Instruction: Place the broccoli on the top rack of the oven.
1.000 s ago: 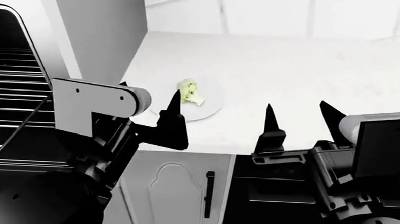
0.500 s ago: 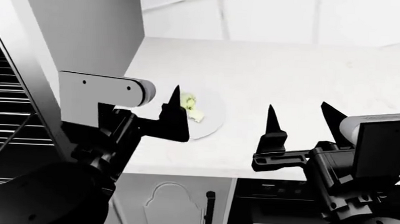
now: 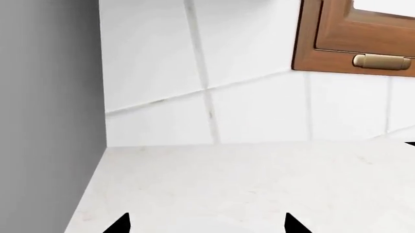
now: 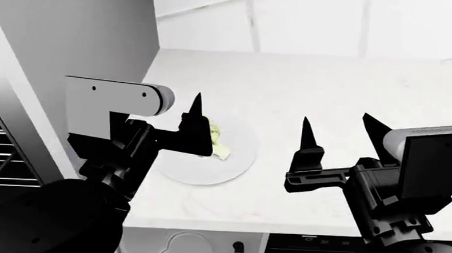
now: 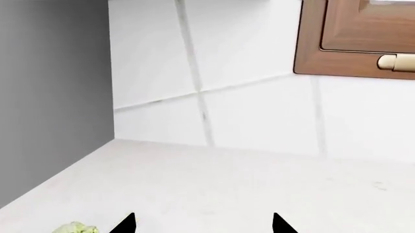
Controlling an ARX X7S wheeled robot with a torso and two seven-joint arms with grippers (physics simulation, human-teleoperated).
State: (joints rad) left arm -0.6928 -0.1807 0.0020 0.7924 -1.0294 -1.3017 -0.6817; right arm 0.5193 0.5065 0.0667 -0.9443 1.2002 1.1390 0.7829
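Broccoli (image 4: 216,138) lies on a round white plate (image 4: 236,161) on the white surface (image 4: 327,96), seen from the head view. The left hand (image 4: 176,127) hovers at the plate's left side, and its visible black fingertip (image 4: 195,105) stands just in front of the floret, covering part of it. Whether that finger touches the floret cannot be told from here. The hand's other finger is hidden behind its own body. The right hand (image 4: 337,131) hangs over bare surface to the right of the plate, well apart from the broccoli, with its two pointed fingers spread and nothing between them. At the far left edge of this view, a few chrome bars of the oven (image 4: 0,151) show beside a tall grey panel (image 4: 77,34).

From the left wrist view, only two black fingertips show, spread wide with nothing between them. Beyond them lie the white surface, a tiled wall (image 3: 259,73) and the grey panel. A brown wooden cabinet corner (image 3: 353,39) with a brass handle hangs on the wall. The broccoli is out of sight here.

From the right wrist view, the fingertips are again parted and empty. A bit of the floret's yellow-green crown (image 5: 75,228) shows at the picture's edge, outside the fingers on their left side, toward the grey panel.
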